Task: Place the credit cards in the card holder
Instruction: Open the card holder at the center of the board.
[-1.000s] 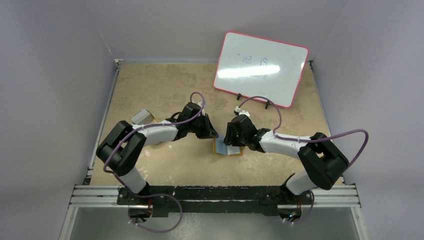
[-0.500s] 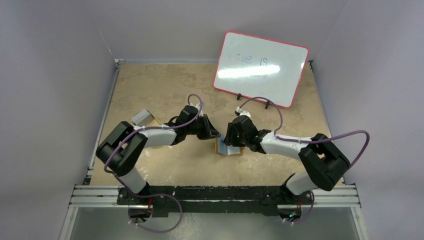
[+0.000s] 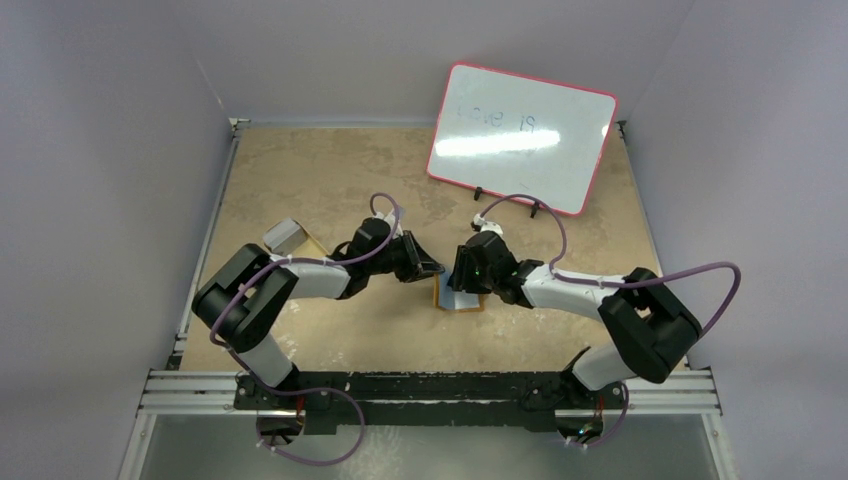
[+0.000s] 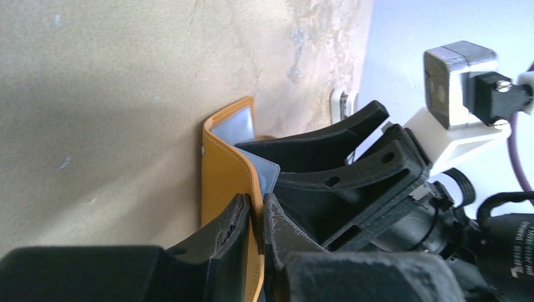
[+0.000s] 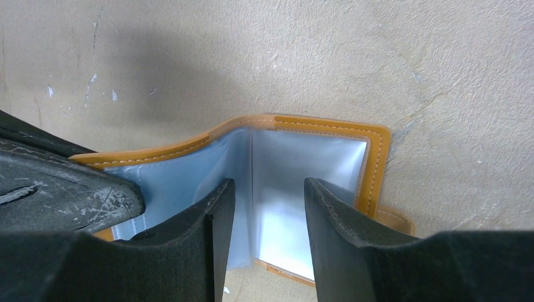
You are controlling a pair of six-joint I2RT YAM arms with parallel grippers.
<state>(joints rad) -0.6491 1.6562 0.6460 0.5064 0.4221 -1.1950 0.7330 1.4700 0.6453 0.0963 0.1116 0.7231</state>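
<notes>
Mid-table, a little toward the near edge: the card holder (image 5: 315, 124) lies open between my two arms. My left gripper (image 4: 257, 205) is clamped on its orange cover flap, which stands up off the table (image 3: 330, 170) and bows along its stitched edge. My right gripper (image 5: 267, 189) hovers with its fingers spread over the pale, glossy blue inside, with nothing between them. I cannot tell whether that blue face is a card already seated or only a sleeve.

I judge the holder light and soft. The flap bends readily, so it is best pinched near the edge, as now, and the holder would likely skid if left unpinned. The cards should be thin, stiff and slick, best taken by opposite edges and slid in flat, since the pocket mouth will give easily.
</notes>
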